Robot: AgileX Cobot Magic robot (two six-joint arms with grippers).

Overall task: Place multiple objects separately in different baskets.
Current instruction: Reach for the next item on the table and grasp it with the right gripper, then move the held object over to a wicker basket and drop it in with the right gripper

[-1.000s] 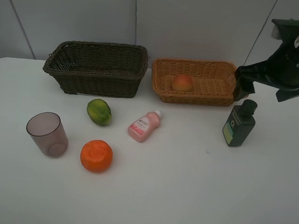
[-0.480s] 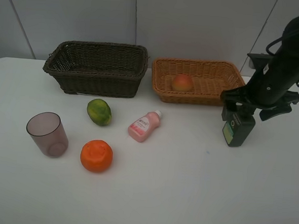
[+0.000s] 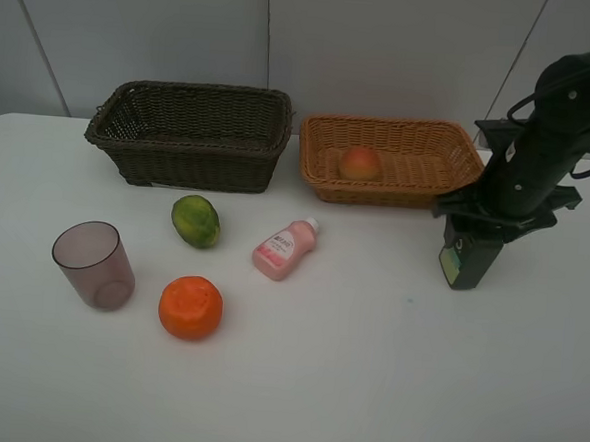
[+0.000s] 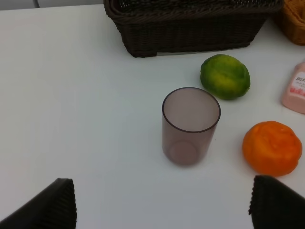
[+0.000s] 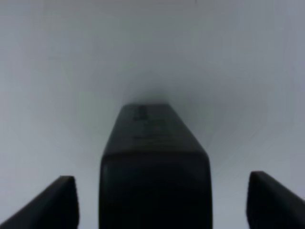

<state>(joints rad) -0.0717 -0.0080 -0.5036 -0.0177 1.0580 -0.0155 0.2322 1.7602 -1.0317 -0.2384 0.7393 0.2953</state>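
The dark green bottle (image 3: 468,264) stands upright on the table, right of the tan basket (image 3: 391,124). My right gripper (image 3: 482,220) is down over its top, open, with a finger on each side and gaps to the bottle (image 5: 155,162). The peach-like fruit (image 3: 360,163) lies in the tan basket. The dark brown basket (image 3: 189,154) holds nothing. The green fruit (image 3: 196,221), orange (image 3: 191,307), pink bottle (image 3: 285,247) and mauve cup (image 3: 94,264) rest on the table. My left gripper (image 4: 162,205) is open and empty, short of the cup (image 4: 189,126).
The white table (image 3: 365,386) ends at a grey wall behind the baskets. The right arm (image 3: 552,117) rises at the far right, beside the tan basket's end. In the left wrist view the green fruit (image 4: 225,76) lies beyond the cup and the orange to its right.
My right gripper has come down from beside the tan basket's right end onto the dark green bottle, and its fingers now straddle the bottle's top. Nothing else has moved.
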